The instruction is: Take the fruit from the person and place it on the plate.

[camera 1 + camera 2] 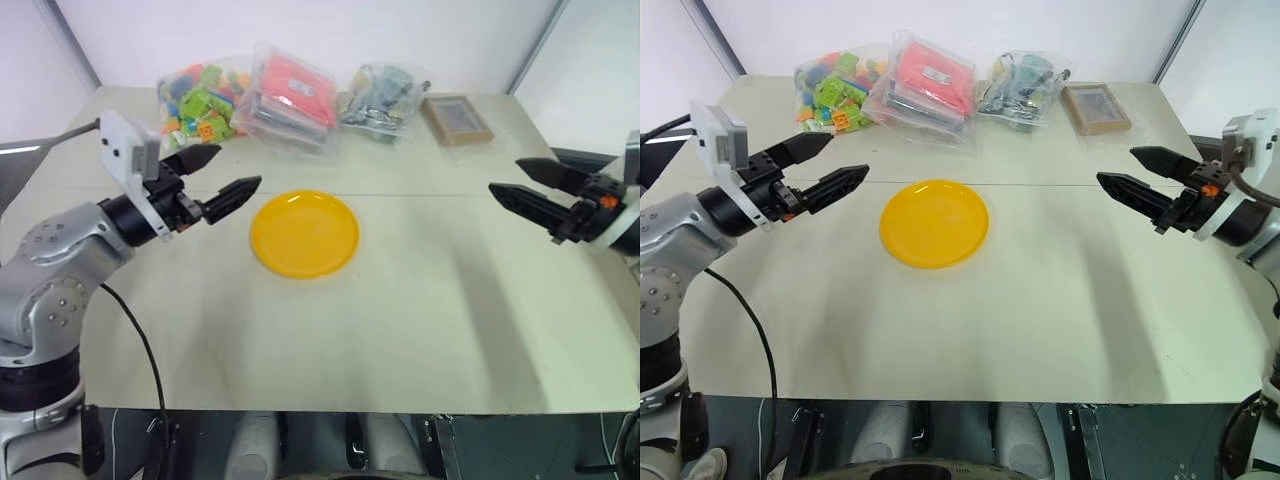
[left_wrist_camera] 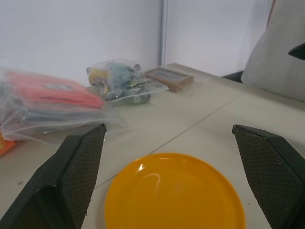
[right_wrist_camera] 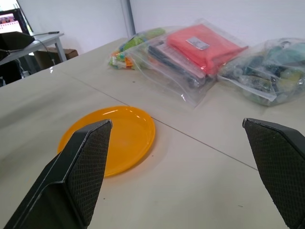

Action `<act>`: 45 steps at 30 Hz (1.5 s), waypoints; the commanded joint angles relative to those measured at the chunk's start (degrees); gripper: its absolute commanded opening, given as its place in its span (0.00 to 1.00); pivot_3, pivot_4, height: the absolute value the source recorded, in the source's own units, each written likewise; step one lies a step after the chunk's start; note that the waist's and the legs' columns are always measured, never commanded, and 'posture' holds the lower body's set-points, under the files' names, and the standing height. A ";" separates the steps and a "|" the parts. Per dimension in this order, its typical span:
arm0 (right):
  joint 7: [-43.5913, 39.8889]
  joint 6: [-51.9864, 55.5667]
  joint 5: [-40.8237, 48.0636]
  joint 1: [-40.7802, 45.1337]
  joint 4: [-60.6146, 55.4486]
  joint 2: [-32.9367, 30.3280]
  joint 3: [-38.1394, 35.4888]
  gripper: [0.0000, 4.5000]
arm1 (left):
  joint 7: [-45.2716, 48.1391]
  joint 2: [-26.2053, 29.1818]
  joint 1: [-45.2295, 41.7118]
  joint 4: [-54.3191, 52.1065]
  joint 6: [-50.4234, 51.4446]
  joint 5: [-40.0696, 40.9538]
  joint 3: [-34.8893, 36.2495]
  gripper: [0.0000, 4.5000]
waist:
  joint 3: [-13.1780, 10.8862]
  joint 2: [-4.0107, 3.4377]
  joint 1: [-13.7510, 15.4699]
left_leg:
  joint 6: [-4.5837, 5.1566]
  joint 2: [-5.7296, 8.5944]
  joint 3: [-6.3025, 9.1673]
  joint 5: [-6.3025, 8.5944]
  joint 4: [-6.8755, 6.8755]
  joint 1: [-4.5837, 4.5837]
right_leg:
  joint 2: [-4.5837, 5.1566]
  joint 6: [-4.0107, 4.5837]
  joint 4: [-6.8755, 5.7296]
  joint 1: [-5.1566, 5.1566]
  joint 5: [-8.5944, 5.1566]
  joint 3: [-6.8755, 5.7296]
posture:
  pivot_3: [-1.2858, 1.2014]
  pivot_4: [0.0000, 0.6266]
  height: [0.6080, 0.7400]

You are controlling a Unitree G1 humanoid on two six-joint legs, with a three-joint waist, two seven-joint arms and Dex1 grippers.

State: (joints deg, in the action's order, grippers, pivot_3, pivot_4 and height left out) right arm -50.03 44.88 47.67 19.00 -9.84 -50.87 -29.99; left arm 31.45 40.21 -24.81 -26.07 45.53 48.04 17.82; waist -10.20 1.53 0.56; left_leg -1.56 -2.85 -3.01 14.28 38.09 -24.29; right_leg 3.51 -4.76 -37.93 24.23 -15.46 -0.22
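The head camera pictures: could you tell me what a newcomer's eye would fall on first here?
The bright yellow plate stands out, lying bare at the middle of the pale table. On either side hover the left tool and the right tool, both open and pointing inward. Along the far edge lie clear bags of coloured items.

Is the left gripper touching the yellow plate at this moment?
Apart. In the left eye view the left gripper, fingers open and empty, hovers beside the plate, with bare table between them.
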 commanded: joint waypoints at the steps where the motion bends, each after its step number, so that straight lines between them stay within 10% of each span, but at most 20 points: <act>1: -0.55 -1.58 0.78 0.01 -1.21 -0.71 -1.84 1.00 | -0.19 0.85 -0.20 -2.02 -0.55 0.77 1.32 0.99 | 0.00 0.00 0.01 | 0.00 0.00 0.00 0.00 0.00 0.00 | 0.00 0.00 0.00 0.00 0.00 0.00 | 0.52 0.24 0.93; 45: 0.65 -4.25 0.14 1.83 -0.64 0.82 1.64 1.00 | -0.04 -0.75 -2.66 0.46 -3.40 -1.39 -1.50 0.99 | 0.00 0.00 0.05 | 0.00 0.00 0.00 0.00 0.00 0.00 | 0.00 0.00 0.00 0.00 0.00 0.00 | 0.52 0.24 0.93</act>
State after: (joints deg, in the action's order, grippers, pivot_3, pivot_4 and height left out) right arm -49.58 41.65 46.97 19.62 -9.68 -50.18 -27.35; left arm 31.08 39.22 -26.38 -24.80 43.39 46.77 16.38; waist -10.20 1.53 0.61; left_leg -1.56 -2.84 -3.01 14.28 38.09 -24.30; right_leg 3.51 -4.77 -37.93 24.23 -15.45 -0.22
